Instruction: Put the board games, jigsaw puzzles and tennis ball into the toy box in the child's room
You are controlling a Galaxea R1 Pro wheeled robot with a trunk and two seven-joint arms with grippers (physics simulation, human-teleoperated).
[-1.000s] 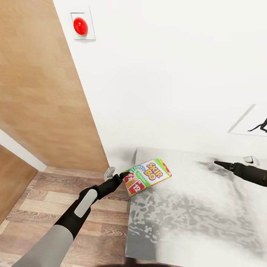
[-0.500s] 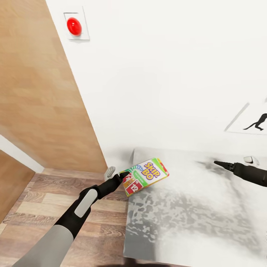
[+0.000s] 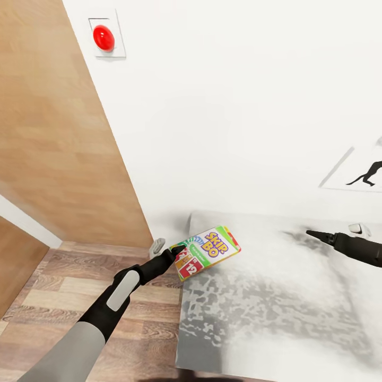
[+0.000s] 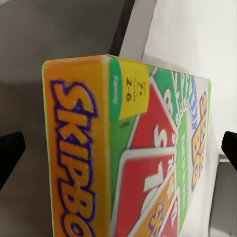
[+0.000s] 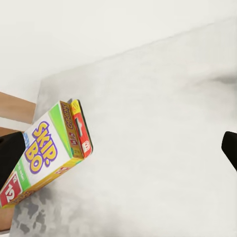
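The green-yellow-red SKIP-BO board game (image 3: 208, 252) lies tilted at the far left corner of the bed (image 3: 276, 318), one end over the bed's edge. My left gripper (image 3: 178, 249) is at that end and stands open. In the left wrist view the box (image 4: 148, 148) fills the space between the two widely spread fingers (image 4: 10, 153), with a small gap on each side. My right gripper (image 3: 313, 233) hovers open over the bed's far right part. It looks toward the box (image 5: 47, 148) and holds nothing.
A white wall stands behind the bed with a red button plate (image 3: 103, 38) and a black silhouette print (image 3: 366, 175). A wooden door panel (image 3: 53, 132) is at the left. Wood-plank floor (image 3: 79, 276) lies under my left arm.
The whole picture has slid slightly left, so the camera moved. Bed and box only seem to have drifted a little toward my left gripper. Both arms keep their pose.
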